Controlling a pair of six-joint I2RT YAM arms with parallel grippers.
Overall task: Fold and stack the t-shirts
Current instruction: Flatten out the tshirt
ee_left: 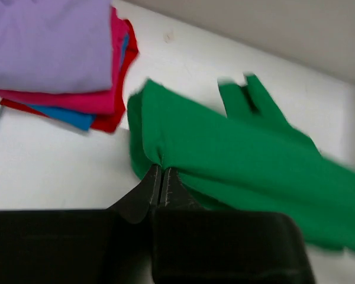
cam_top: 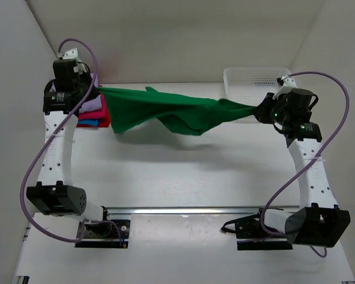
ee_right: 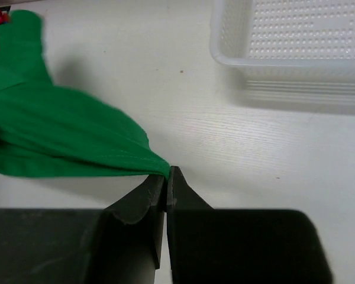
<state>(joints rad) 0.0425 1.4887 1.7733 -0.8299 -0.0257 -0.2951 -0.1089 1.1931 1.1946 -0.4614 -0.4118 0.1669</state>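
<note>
A bright green t-shirt [cam_top: 171, 112] hangs stretched in the air between my two grippers, above the far half of the table. My left gripper [cam_top: 98, 90] is shut on its left end, as the left wrist view shows [ee_left: 161, 168]. My right gripper [cam_top: 257, 110] is shut on its right end, seen in the right wrist view [ee_right: 167, 171]. The shirt [ee_left: 242, 154] sags in loose folds in the middle. A stack of folded shirts [cam_top: 94, 112] in lavender, pink-red and blue lies at the far left, beside my left gripper; the lavender one [ee_left: 53, 44] is on top.
A white plastic mesh basket [cam_top: 251, 83] stands at the far right, just behind my right gripper, and also shows in the right wrist view [ee_right: 290, 41]. White walls close in the table at the back and both sides.
</note>
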